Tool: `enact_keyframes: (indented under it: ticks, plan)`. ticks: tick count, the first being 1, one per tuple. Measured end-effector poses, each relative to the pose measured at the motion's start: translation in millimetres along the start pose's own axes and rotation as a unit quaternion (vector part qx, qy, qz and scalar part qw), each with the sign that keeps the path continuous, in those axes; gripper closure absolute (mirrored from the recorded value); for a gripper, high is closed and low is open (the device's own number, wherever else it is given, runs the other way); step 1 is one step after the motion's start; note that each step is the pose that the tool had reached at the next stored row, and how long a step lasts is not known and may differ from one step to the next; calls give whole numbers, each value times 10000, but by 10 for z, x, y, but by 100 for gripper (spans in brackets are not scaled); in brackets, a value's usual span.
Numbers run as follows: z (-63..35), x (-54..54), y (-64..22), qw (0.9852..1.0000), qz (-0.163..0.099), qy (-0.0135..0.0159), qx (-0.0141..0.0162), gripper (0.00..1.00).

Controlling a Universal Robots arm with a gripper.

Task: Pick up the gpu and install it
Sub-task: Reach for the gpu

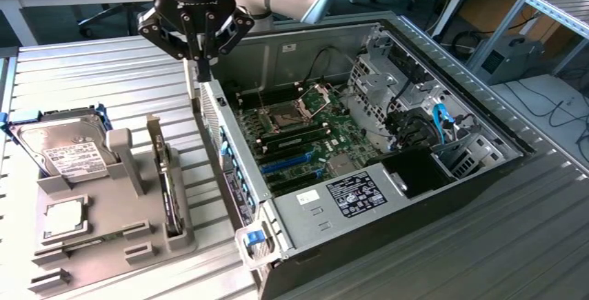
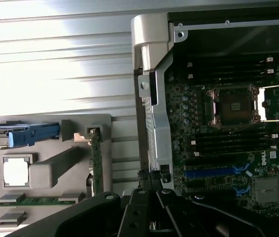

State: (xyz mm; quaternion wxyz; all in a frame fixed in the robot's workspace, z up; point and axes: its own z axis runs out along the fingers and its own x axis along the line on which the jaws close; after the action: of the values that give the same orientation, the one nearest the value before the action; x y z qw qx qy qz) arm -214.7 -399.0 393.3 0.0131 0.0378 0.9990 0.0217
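Observation:
The gpu (image 1: 165, 183) stands on its edge in a slot of the grey holder (image 1: 120, 234) at the exterior view's left, thin and dark, with its metal bracket end toward the back. In the wrist view the gpu (image 2: 96, 163) appears edge-on in the holder (image 2: 55, 170). My gripper (image 1: 201, 62) hangs above the rear wall of the open computer case (image 1: 276, 52), behind the gpu and apart from it. Its fingers are shut with nothing between them. The gripper (image 2: 149, 182) tips show over the case wall in the wrist view.
A silver hard drive (image 1: 65, 152) and a square processor chip (image 1: 63, 218) sit in the same holder. The motherboard (image 1: 304, 134) lies inside the case with blue expansion slots (image 1: 290, 165) and an open processor socket (image 2: 233, 104). Ribbed metal table (image 1: 92, 72) surrounds everything.

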Motion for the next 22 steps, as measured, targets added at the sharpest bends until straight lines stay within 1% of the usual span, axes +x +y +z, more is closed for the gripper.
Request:
enact_keyframes:
  ticks: [12, 22]
  plan:
    - [-3, 114, -8, 10000, 0, 0, 0, 89]
    - [-5, 180, -13, 10000, 0, 0, 2, 89]
